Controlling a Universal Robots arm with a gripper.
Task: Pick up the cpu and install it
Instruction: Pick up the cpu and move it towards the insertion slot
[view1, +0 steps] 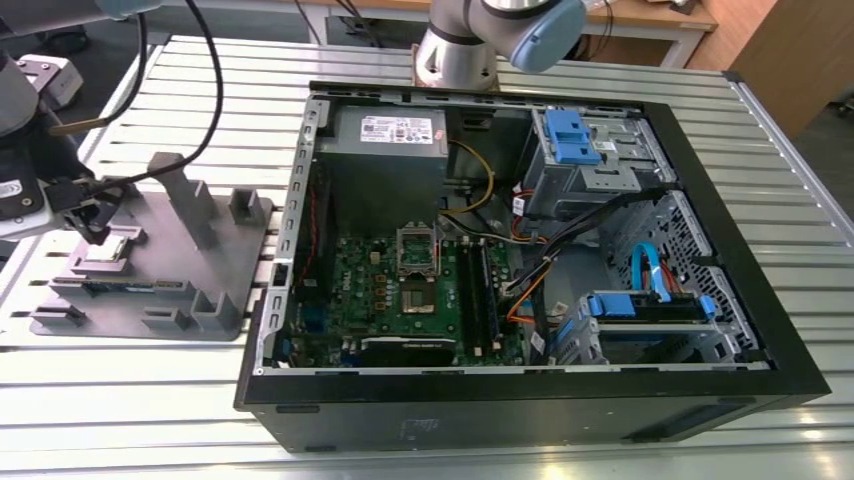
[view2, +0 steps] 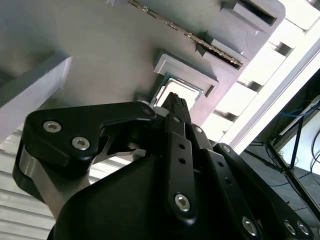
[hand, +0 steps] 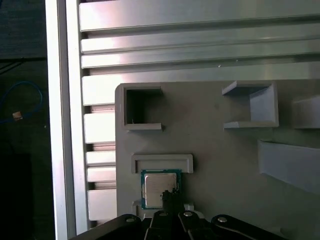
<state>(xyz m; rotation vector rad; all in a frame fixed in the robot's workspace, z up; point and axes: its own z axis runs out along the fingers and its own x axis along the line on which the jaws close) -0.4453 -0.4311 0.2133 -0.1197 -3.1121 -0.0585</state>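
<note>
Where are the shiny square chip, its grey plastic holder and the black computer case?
Small shiny silver square cpu (hand: 156, 184): first wrist view, its metal top.
Grey plastic holder (hand: 210, 135): first wrist view, bare flat base.
Black open computer case (view1: 534, 400): exterior view, outer side wall.

Open black computer case (view1: 534, 398), green motherboard (view1: 387, 300), grey plastic holder (view1: 224, 275), slatted metal table (view1: 120, 400)

Silver cpu (hand: 159, 186) (teal-green rim); matte grey holder (hand: 215, 135); black pincer (hand: 172, 197); ribbed silver table (hand: 200, 45).

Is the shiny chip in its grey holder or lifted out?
In. The chip lies flat in the holder recess, under the gripper.
</note>
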